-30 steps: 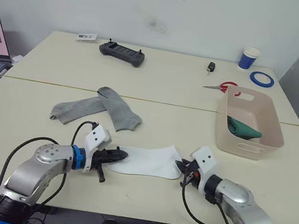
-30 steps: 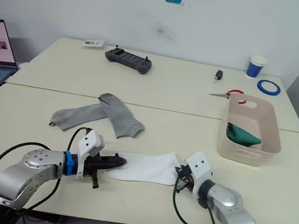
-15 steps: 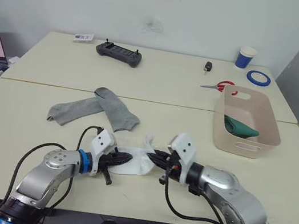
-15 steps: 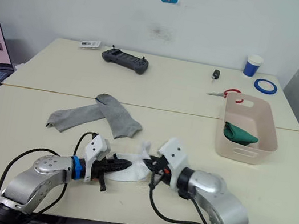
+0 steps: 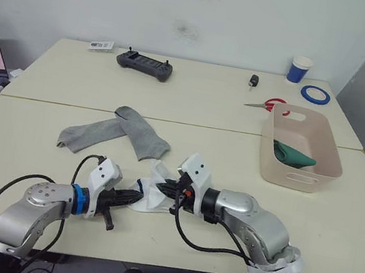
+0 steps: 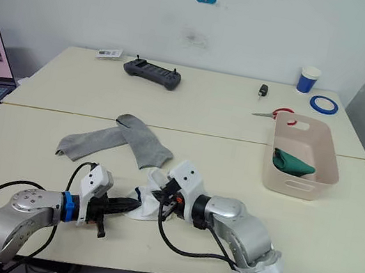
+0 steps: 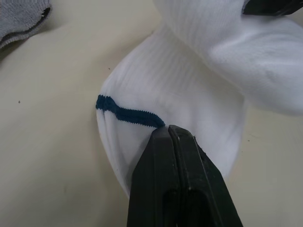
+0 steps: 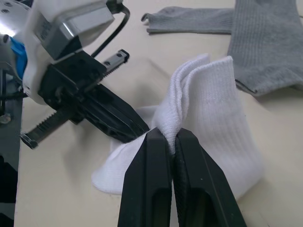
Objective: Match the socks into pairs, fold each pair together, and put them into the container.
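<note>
Left eye view: The white socks (image 5: 153, 191) are bunched at the table's (image 5: 40, 140) near edge, between the two grippers. The left gripper (image 5: 134, 200) is pressed onto the striped end at the robot's left; the right gripper (image 5: 168, 188) pinches the other end, raised and carried over toward the left one. The long axis runs left to right, now doubled into a fold. Both grippers touch the cloth, so neither is nearer. The tub (image 5: 303, 154) lies well apart to the right, nearer the right arm, with a green sock (image 5: 292, 156) inside.

Right eye view: The two grey socks (image 6: 118, 138) are seen flat and overlapping just beyond the white bundle, soft ribbed knit, limp. The tub is smooth plastic with rounded corners and a slot handle.

Left wrist view: The fingers (image 7: 182, 189) are pressed together on the sock's edge beside the thin navy stripe (image 7: 128, 113). The knit is finely ribbed, thick and soft, humped rather than flat.

Right wrist view: The black fingers (image 8: 156, 189) are closed on a raised double ridge of white cloth; two layers are visible at the pinch. The left gripper is seen touching the low end of the bundle. It is judged that the coming move depends on laying the raised end down over the pinned striped end.
</note>
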### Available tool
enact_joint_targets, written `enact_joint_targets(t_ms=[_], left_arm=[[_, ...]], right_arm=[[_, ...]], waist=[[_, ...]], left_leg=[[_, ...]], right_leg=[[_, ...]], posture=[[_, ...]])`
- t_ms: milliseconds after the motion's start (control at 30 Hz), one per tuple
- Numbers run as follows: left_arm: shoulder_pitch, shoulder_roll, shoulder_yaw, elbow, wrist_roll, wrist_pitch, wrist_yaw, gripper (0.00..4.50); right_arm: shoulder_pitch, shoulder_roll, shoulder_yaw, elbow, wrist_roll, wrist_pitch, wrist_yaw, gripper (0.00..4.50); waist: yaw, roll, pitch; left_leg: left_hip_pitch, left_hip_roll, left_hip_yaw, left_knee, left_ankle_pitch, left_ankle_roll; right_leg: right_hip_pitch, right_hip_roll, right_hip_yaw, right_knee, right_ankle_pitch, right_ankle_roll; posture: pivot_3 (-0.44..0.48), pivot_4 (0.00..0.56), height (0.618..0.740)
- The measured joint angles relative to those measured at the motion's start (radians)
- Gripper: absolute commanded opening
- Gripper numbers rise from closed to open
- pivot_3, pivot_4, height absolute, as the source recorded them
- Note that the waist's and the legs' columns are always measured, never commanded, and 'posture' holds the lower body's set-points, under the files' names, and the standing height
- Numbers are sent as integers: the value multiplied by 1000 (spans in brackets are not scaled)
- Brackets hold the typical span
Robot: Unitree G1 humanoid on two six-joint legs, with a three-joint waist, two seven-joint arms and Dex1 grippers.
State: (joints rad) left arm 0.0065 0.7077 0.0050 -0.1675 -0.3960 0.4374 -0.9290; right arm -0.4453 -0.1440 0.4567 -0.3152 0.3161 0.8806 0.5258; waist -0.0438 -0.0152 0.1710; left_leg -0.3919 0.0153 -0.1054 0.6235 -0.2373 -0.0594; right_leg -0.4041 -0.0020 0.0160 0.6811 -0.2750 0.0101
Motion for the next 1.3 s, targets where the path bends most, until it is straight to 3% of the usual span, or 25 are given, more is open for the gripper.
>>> enact_joint_targets(t_ms=[400, 533, 833, 1000, 1067, 1300], left_arm=[[40, 17, 25, -22, -1, -4, -1, 0], [52, 40, 51, -23, -16, 8, -5, 0], [100, 69, 151, -5, -62, 57, -6, 0], [41, 102, 225, 75, -99, 129, -14, 0], [-33, 107, 256, 120, -115, 148, -6, 0], [-201, 155, 244, 74, -159, 210, -59, 0]], right_arm=[[-40, 102, 99, 252, -108, -139, -5, 10], [-40, 112, 109, 259, -120, -153, 0, 1110], [-67, 47, 22, 94, -35, -13, 65, 4204], [-86, -28, -66, 49, -4, -15, 101, 4204], [-84, -30, -67, 61, -24, -52, 85, 3815], [-34, -28, 60, 128, -126, -184, 65, 1454]], waist=[[-5, 0, 0], [-14, 0, 0], [-13, 1, 0], [-13, 0, 1], [-11, 0, 1], [-12, -1, 1]], left_leg=[[0, 1, 0, -1, 0, 0], [1, 3, 0, -1, 0, 0], [1, 11, -1, -1, 0, 0], [1, 13, -2, -3, 0, 0], [1, 13, -2, -4, 0, 0], [1, 13, 3, -6, 0, 0]], right_leg=[[0, 0, 0, 0, 0, 0], [0, 0, 0, 1, 0, 0], [-1, 7, 0, 0, 0, -3], [-1, 11, -1, 0, 0, -4], [-2, 13, -2, 0, 0, -4], [-3, 13, 1, -2, 0, -4]], posture=[[0, 150, 740], [0, 150, 740], [0, 150, 740], [0, 150, 740], [0, 150, 740], [0, 150, 740]])
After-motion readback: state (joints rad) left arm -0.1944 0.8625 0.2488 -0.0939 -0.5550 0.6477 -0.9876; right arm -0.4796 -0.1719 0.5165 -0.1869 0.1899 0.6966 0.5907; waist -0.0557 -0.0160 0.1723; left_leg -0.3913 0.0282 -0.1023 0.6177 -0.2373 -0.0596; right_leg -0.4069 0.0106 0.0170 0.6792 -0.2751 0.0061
